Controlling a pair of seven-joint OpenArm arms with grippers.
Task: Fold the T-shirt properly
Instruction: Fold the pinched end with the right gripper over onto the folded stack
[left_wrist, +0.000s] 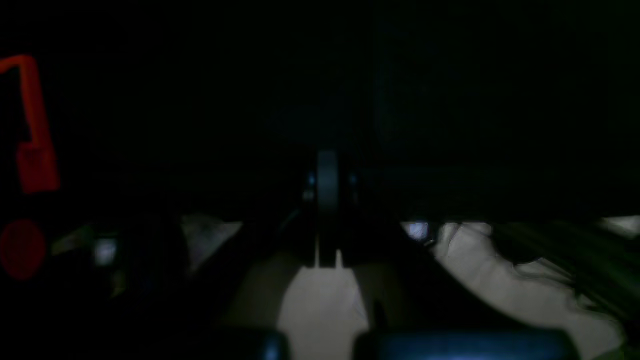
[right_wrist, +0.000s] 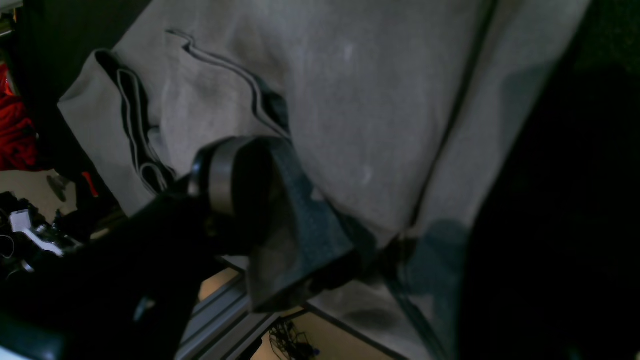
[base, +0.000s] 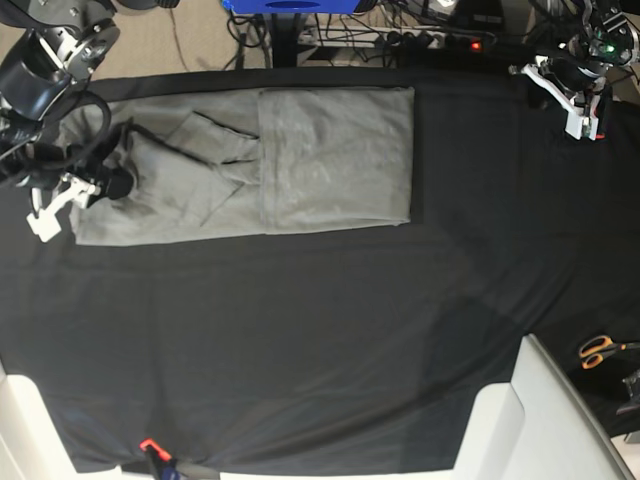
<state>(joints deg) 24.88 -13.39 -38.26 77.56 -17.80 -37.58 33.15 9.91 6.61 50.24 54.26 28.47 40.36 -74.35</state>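
Observation:
The grey T-shirt lies flat on the black table cloth at the far left, with folded layers and a straight edge across its middle. My right gripper is at the shirt's left end and stands open. In the right wrist view one finger rests over the T-shirt near its edge, and grey cloth fills the gap. My left gripper hangs over the table's far right corner, away from the shirt. Its fingers are together in the dark left wrist view, with nothing held.
Orange-handled scissors lie off the table at the right, beside a white surface. A small orange clip sits at the front edge. Cables and a power strip run behind the table.

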